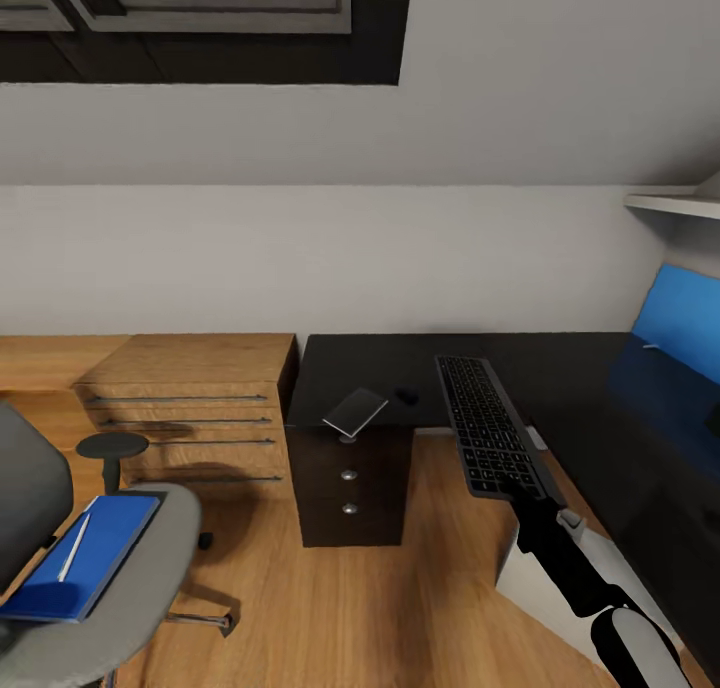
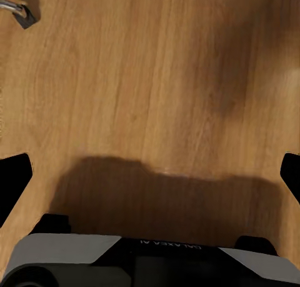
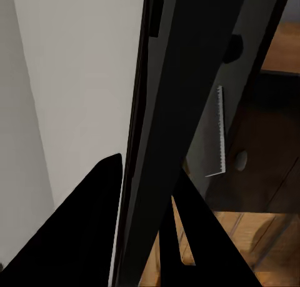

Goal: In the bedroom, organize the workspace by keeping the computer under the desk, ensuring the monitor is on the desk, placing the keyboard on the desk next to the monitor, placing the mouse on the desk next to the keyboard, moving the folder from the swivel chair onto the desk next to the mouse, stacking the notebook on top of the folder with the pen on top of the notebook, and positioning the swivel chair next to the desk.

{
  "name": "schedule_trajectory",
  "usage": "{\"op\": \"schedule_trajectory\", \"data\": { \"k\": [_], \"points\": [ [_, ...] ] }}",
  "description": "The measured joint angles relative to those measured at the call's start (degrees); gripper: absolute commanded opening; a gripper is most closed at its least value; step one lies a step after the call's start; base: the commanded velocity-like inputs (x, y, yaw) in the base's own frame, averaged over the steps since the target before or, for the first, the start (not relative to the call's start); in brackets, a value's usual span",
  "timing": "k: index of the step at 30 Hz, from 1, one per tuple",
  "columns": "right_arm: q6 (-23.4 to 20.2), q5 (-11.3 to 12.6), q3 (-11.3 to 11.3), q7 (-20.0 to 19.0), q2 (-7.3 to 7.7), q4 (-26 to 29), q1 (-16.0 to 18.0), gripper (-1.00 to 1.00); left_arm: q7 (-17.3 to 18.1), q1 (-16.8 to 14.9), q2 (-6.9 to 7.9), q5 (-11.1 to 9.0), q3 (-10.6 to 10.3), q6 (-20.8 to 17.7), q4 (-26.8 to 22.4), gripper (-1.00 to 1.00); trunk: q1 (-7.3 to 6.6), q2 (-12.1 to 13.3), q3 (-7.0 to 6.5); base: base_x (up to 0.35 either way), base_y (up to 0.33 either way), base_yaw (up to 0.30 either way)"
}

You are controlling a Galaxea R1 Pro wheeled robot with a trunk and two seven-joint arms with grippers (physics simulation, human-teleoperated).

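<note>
Bench (image 1: 560, 368): glossy black L-shaped top running from 12 o'clock round to 4 o'clock in the head view, with a black drawer unit (image 1: 349, 488) under its near left corner.
Swivel chair (image 1: 110, 588): grey seat at 8 o'clock, well apart from the bench, with open wood floor (image 1: 400, 588) between.
Wooden drawer chest (image 1: 190, 408): at 10 o'clock, just beside the bench's left end.
Blue screen (image 1: 685, 333): lit blue panel at 3 o'clock, standing on the bench; probably the monitor.
Folder (image 1: 80, 558): bright blue, flat on the chair seat, with the pen (image 1: 74, 548) lying on it.
Keyboard (image 1: 490, 423): held at its near short end, hanging tilted over the bench's inner edge.
Notebook (image 1: 355, 411): dark grey, overhanging the bench's front edge above the drawers.
Mouse (image 1: 407, 396): small and black, on the bench just beside the notebook.
Right gripper (image 1: 545, 513): fingers clamped on the keyboard's end.
Left gripper (image 2: 150, 174): fingers spread wide, holding nothing, over bare floor.
Step in hand: likely setting the keyboard down; it should be levelled first, then carried toward 2 o'clock near the screen.
Edges: the keyboard must land fully inside the bench edge.
Open room: the bare top at 1 o'clock gives space.
</note>
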State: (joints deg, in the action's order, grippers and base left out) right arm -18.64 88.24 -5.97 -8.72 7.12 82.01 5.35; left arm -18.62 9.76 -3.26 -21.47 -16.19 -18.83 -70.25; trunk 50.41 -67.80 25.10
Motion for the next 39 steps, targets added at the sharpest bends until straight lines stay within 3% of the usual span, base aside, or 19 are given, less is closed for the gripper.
{"op": "schedule_trajectory", "data": {
  "k": [14,22,39],
  "points": [
    [0.0,-0.1,0.0,-0.1,0.02,0.0,0.0,-1.0,0.0,0.0,0.0,0.0,0.0,0.0,0.7,1.0,0.0,0.0,-1.17,-0.328,-0.063,0.062],
    [0.0,-0.1,0.0,-0.1,0.13,0.0,0.0,-1.0,0.0,0.0,-0.04,0.0,0.0,0.0,0.8,1.0,-0.03,0.0,-1.84,-0.145,-0.224,0.001],
    [-0.1,-0.1,0.0,-0.1,0.26,0.0,0.0,-1.0,0.0,0.0,0.0,0.0,0.0,-0.1,0.8,1.0,-0.01,0.0,-1.94,-0.213,-0.206,0.0]
  ]
}}
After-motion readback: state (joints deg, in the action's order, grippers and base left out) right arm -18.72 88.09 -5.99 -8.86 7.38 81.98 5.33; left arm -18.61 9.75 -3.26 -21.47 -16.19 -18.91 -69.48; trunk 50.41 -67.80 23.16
